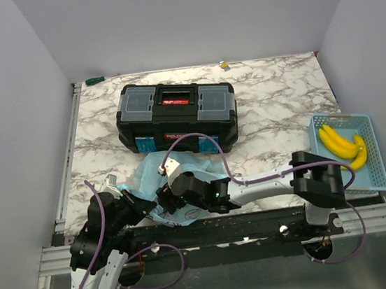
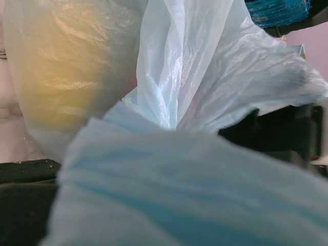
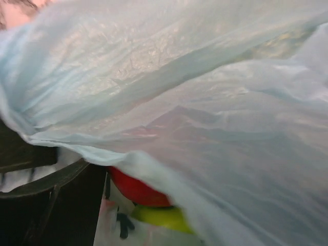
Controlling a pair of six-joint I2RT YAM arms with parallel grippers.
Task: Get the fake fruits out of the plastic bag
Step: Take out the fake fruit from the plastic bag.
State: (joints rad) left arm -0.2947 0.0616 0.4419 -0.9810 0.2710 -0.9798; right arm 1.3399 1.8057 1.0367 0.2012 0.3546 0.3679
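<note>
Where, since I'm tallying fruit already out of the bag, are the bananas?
In the top view, the bananas lie inside the light-blue basket at the right edge of the table, to the right of the black toolbox.

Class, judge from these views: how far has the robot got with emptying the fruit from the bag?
Done: bananas lie in the basket. In hand: the left gripper seems to pinch the plastic bag while the right gripper reaches into it. Left: a red fruit and a yellow-green fruit show under the film in the right wrist view.
</note>
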